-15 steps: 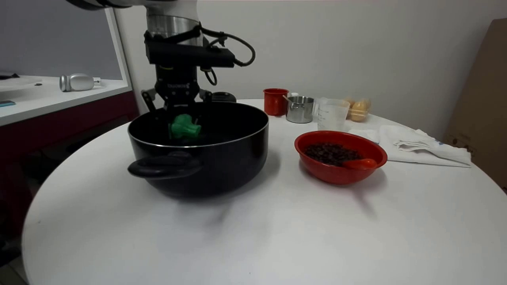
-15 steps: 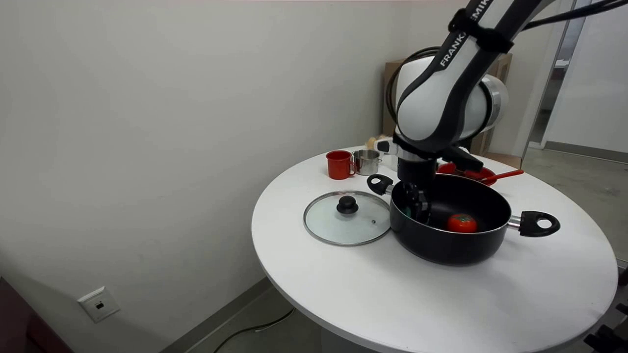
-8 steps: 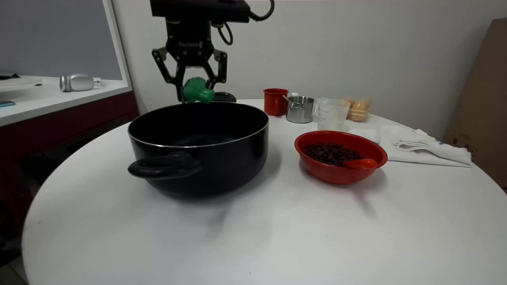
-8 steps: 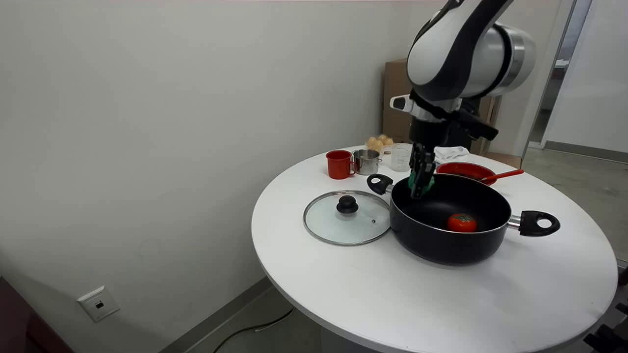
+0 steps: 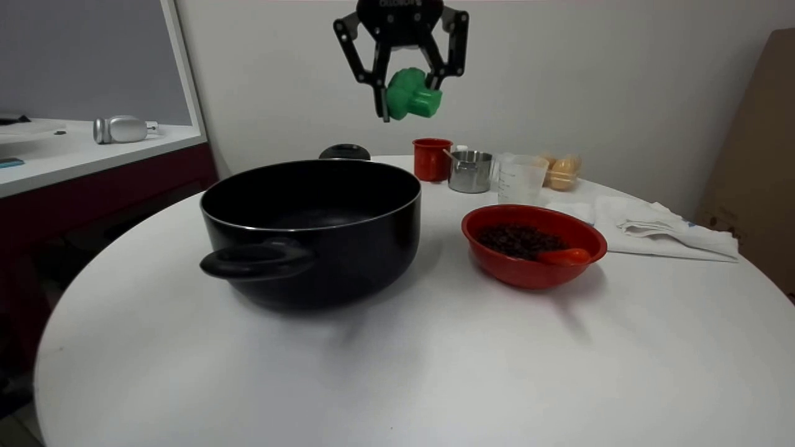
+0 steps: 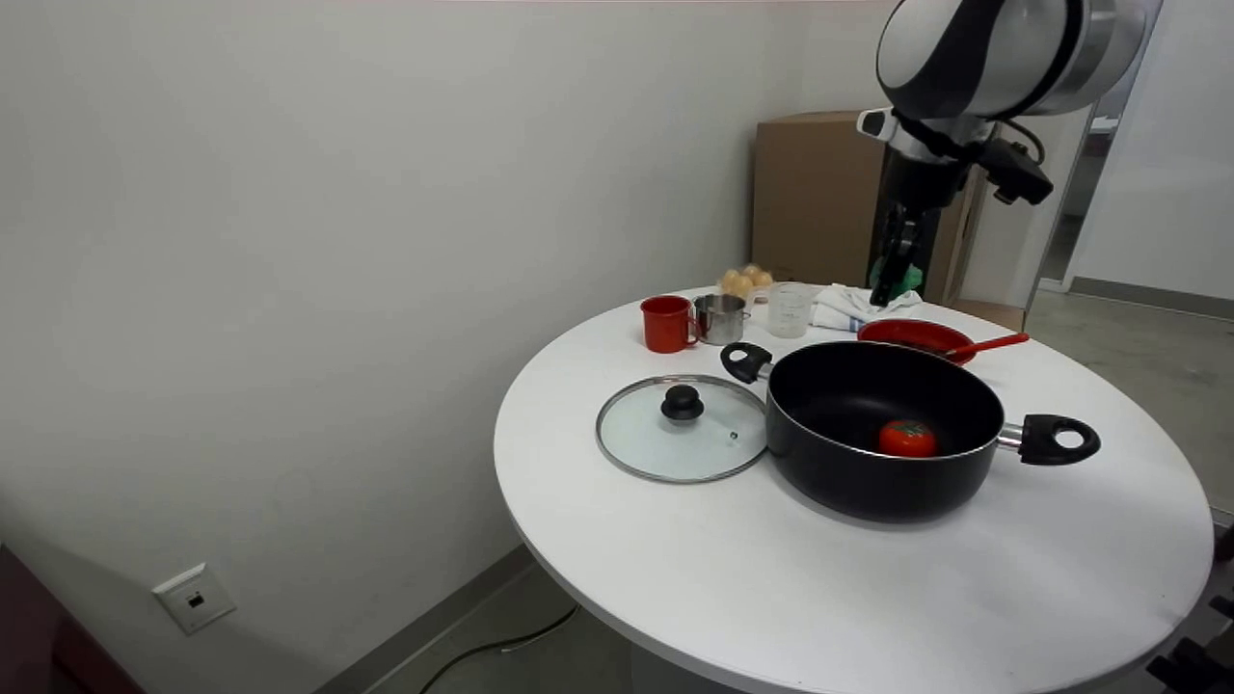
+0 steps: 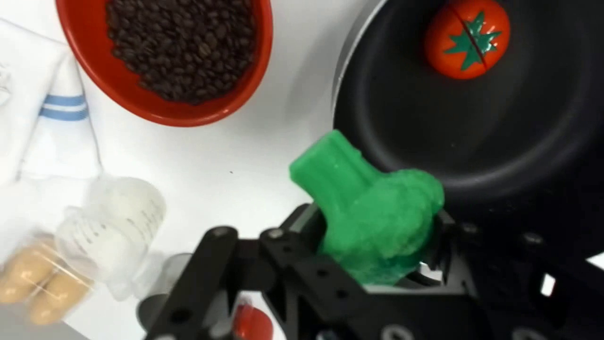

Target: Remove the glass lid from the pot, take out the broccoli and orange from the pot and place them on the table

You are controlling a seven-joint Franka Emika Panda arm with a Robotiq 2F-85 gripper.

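My gripper (image 5: 408,102) is shut on the green broccoli (image 5: 414,94) and holds it in the air, above and behind the pot's right rim in an exterior view. In the wrist view the broccoli (image 7: 373,212) sits between both fingers, stem pointing out. The black pot (image 5: 348,261) stands uncovered on the white table (image 5: 447,366). The orange, a red-orange fruit with a green star top (image 6: 907,440), lies inside the pot; it also shows in the wrist view (image 7: 465,42). The glass lid (image 6: 656,439) lies on the table beside the pot, knob up.
A red bowl (image 5: 534,273) of dark beans with a red spoon stands near the pot. Behind are a red mug (image 5: 430,160), a metal cup (image 5: 470,172), a clear measuring cup (image 5: 522,179), eggs (image 5: 564,172) and a white towel (image 5: 664,226).
My gripper has lifted the broccoli up out of the pot and carried it toward the red bowl's side. The pot, lid and orange have not moved.
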